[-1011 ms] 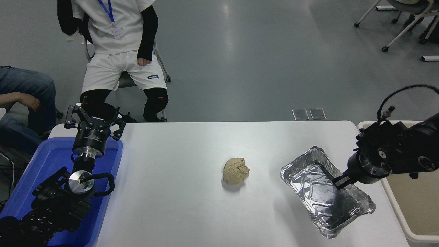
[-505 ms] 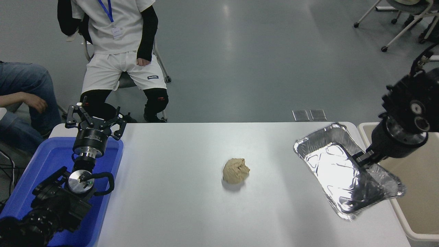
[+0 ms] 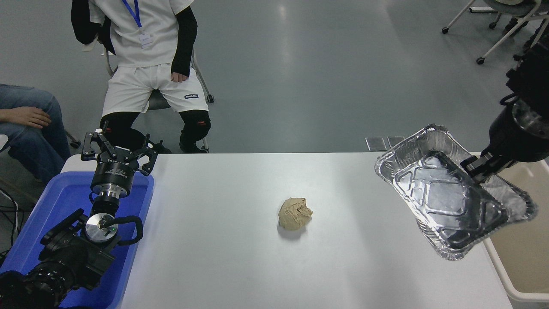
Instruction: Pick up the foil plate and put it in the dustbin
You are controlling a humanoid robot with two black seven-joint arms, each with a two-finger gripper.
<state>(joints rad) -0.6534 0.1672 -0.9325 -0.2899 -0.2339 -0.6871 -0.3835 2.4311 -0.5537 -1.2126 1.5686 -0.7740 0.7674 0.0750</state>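
The right pincer (image 3: 474, 168) is clamped on the far long rim of the foil plate (image 3: 446, 195), pinching only the thin edge, so the plate hangs tilted with its open side turned toward the robot and its low corner dipping toward the desk (image 3: 240, 257). A grip on the edge makes sense for something this flimsy and shallow: there is nothing else to take hold of, and the crinkled rim gives the fingers a bit of bite.

The plate is clear of the desk, up in the air over its right end, and part of it already overhangs the dustbin (image 3: 521, 257) that stands just beside the desk on that side. The bin's mouth is wide and open, so I would judge that the plate needs only a little more travel to the right before it can be let go and fall in. The risk I see is the foil bending or slipping out of that narrow pinch while it swings, or the low corner catching on the bin's rim.

The crumpled paper ball (image 3: 294, 213) sits alone mid-desk, well away from all this. The left pincer (image 3: 116, 148) is parked with its fingers spread wide above the blue tub (image 3: 47, 219) at the desk's left end. Two people sit beyond the far left corner, not reaching in.
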